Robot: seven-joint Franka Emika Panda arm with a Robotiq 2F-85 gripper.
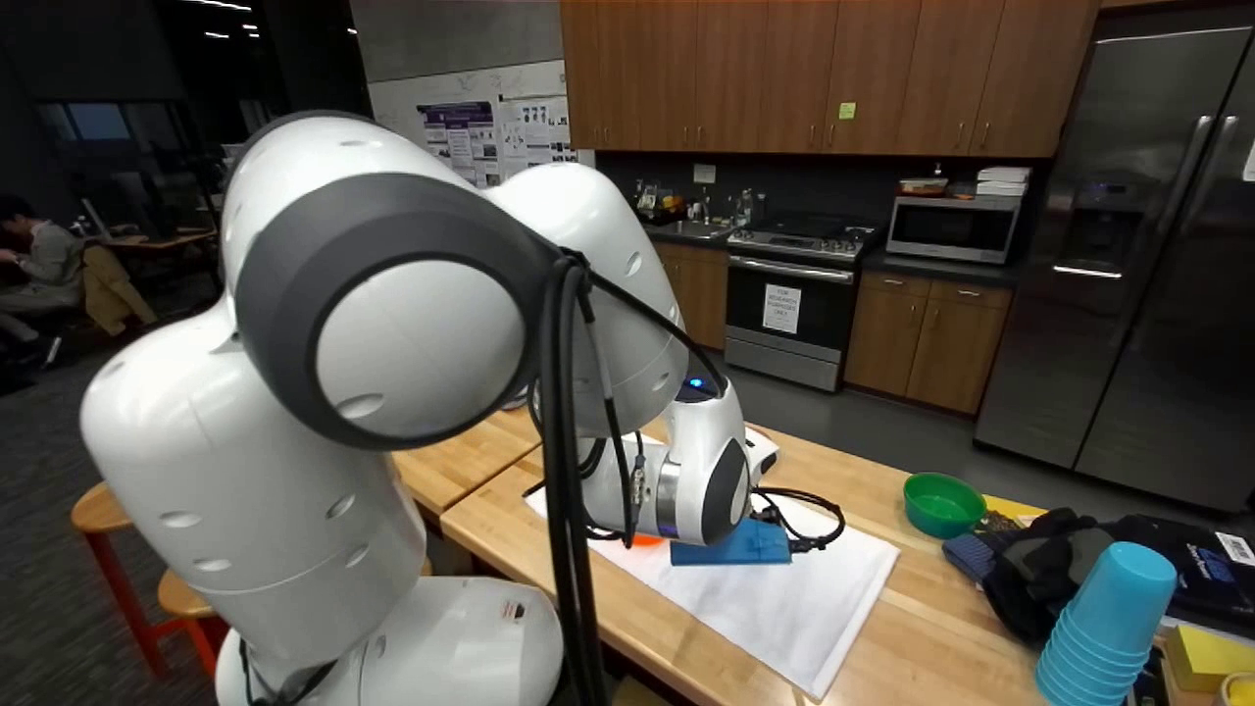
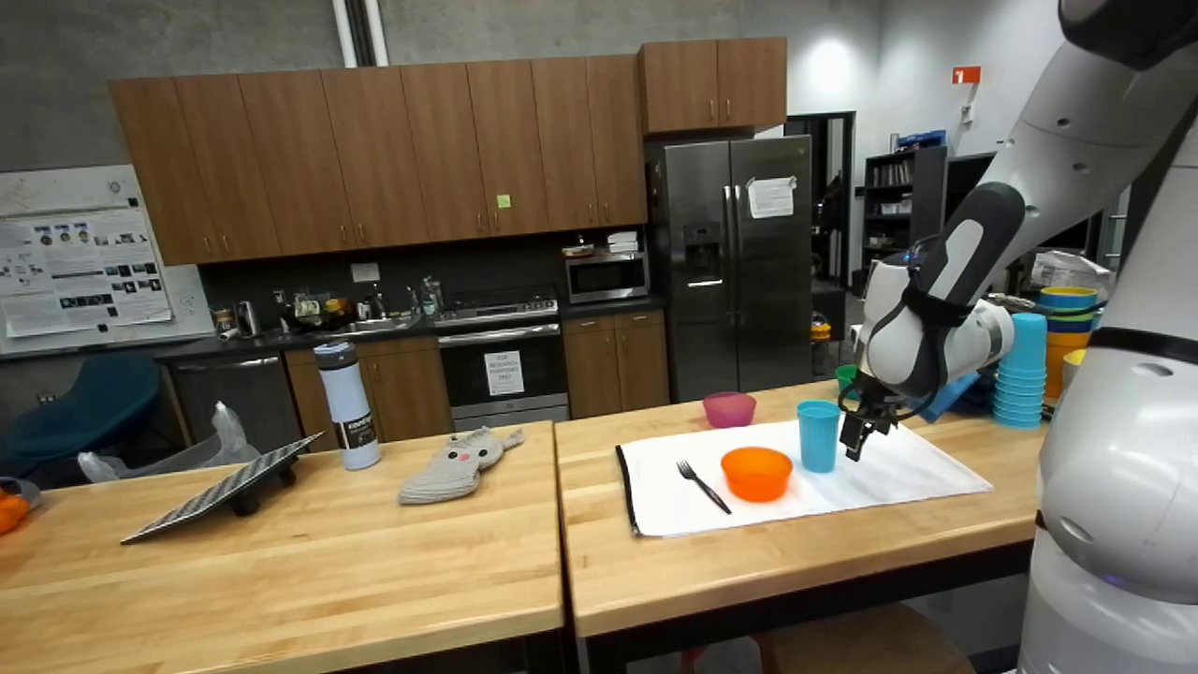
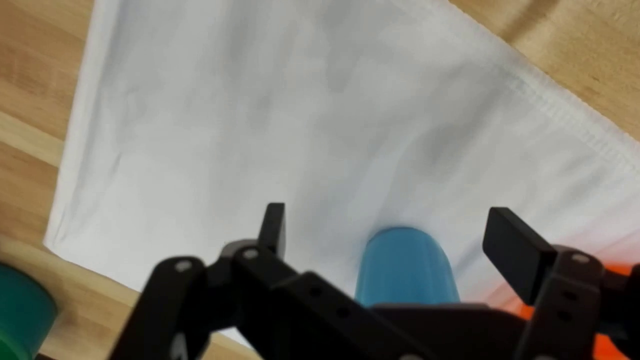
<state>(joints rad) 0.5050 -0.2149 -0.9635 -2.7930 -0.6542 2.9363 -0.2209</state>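
Gripper (image 3: 387, 225): jaws spread wide, nothing held. Cup (image 2: 818, 436): standing on the cloth (image 2: 898, 477), just beside the gripper and near the orange bowl (image 2: 756, 474). Mouth up, long axis vertical. Judged light, fairly stiff, slightly slippery; best taken across its sides below the rim. Wrist view partly hides the cup; finger contact cannot be confirmed.

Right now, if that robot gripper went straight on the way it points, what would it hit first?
Probably the white cloth, close beside the blue cup. Depth is hard to judge, so the open gripper might brush the cup first.
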